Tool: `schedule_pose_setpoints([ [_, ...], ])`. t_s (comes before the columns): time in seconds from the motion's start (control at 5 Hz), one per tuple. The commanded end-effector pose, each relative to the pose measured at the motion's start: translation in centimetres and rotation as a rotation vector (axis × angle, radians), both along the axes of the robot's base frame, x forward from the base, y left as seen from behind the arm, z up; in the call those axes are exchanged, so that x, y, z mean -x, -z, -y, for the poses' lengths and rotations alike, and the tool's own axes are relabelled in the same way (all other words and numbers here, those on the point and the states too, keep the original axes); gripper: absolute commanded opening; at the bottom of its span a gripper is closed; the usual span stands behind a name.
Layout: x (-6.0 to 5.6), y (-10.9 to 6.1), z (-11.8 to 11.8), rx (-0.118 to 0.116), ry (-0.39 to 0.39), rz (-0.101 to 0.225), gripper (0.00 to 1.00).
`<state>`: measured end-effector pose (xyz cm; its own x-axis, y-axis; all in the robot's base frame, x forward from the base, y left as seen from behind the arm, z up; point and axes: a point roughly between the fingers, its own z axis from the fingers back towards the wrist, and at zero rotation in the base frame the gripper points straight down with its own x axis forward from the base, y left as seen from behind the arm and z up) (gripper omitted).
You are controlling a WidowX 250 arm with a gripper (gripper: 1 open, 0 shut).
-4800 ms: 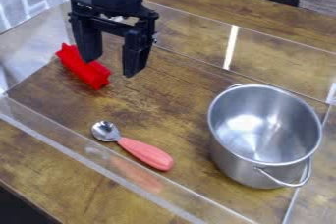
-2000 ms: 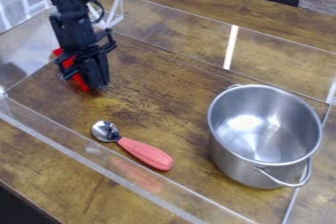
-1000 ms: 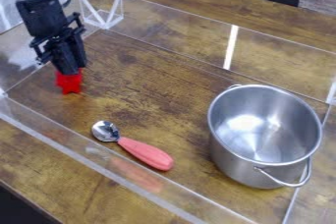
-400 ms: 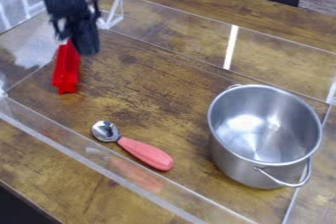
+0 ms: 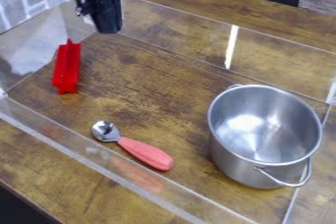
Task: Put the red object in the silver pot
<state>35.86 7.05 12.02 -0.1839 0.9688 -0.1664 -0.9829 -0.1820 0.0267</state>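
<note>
The red object (image 5: 66,67) is a bright red ridged bar on the wooden table at the left, apart from the gripper. My gripper (image 5: 102,28) hangs above and behind it, up and to its right, with nothing in it. Its dark fingers (image 5: 97,14) read as one blurred mass, so no gap between them can be made out. The silver pot (image 5: 265,135) stands empty at the right front, far from both the bar and the gripper.
A metal spoon with a salmon-red handle (image 5: 133,147) lies near the front, between the bar and the pot. Clear plastic walls (image 5: 231,46) surround the wooden work area, with a low one along the front edge.
The gripper lifted the red bar slightly to the left, then let go of it. It has risen and moved right and back. The bar now rests alone on the table.
</note>
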Motion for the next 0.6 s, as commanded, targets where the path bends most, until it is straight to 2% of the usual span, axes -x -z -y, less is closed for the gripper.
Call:
schedule_pose_setpoints([
  [0.0, 0.4, -2.4, -0.5, -0.036, -0.006, 0.077, 1.00],
  [0.2, 0.7, -1.7, -0.9, -0.039, -0.002, 0.057, 1.00],
  [0.4, 1.5, -0.2, -1.7, -0.054, 0.009, 0.051, 1.00],
])
